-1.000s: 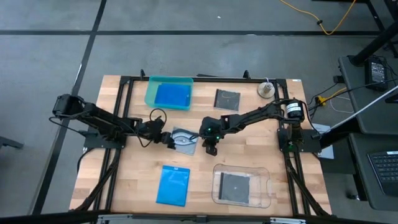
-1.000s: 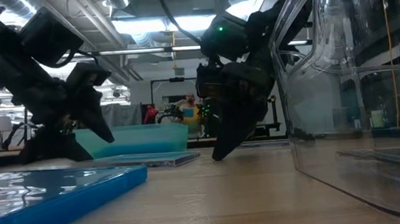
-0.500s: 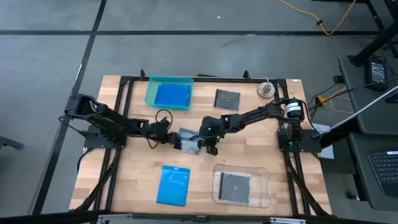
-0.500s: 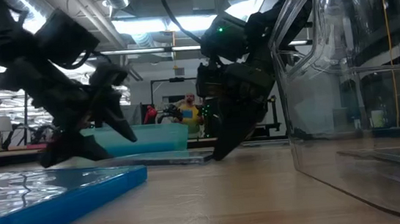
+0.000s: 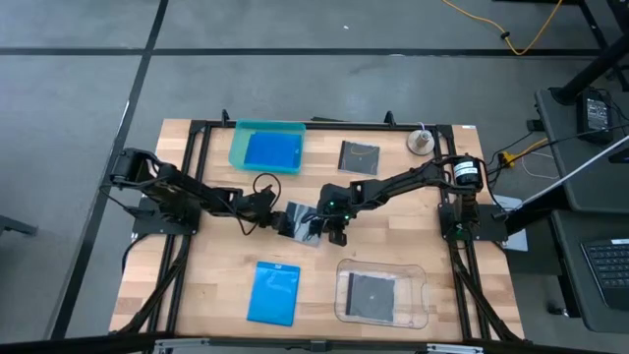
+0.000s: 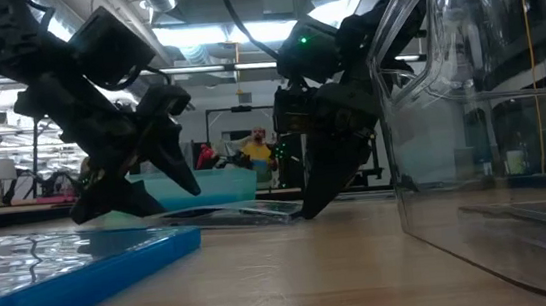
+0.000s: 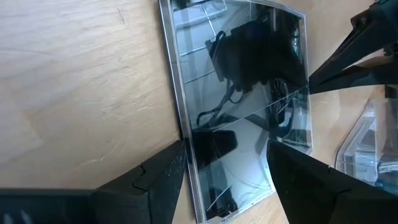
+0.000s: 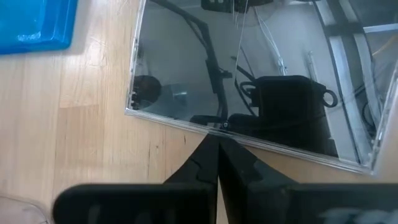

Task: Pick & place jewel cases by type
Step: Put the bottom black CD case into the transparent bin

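Note:
A dark grey/clear square jewel case (image 5: 305, 222) lies flat at mid-table between my two grippers. My left gripper (image 5: 282, 218) is open at the case's left end, its fingers spread about that end (image 7: 227, 146). My right gripper (image 5: 334, 231) is shut, its tip at the case's right side. One blue case lies in the teal tray (image 5: 267, 147), and another blue case (image 5: 274, 292) lies near the front edge. A second dark case (image 5: 359, 157) lies at the far side. A third dark case lies in the clear tray (image 5: 383, 293). My left gripper comes slanting down from the table's left. One finger (image 7: 165, 174) stands against the case's side edge (image 7: 180, 134), and the other finger (image 7: 305, 180) lies over the case's surface. Whether they pinch it I cannot tell. The case stays on the table. My right gripper, fingers (image 8: 217, 149) shut and slanting down from the right, sets its tip against the case's edge (image 8: 224, 127), about midway along that side.
A small round metal object (image 5: 421, 142) sits near the far right corner. The black frame rails run along both table sides. Bare wood shows between the front blue case and the left edge. In the low view the clear tray's wall (image 6: 474, 154) stands close on the right.
My left gripper has moved toward the table's right. The dark case has slid a short way right with it, flat on the table, up against my right gripper's tip. My right gripper has stayed nearly still and shut.

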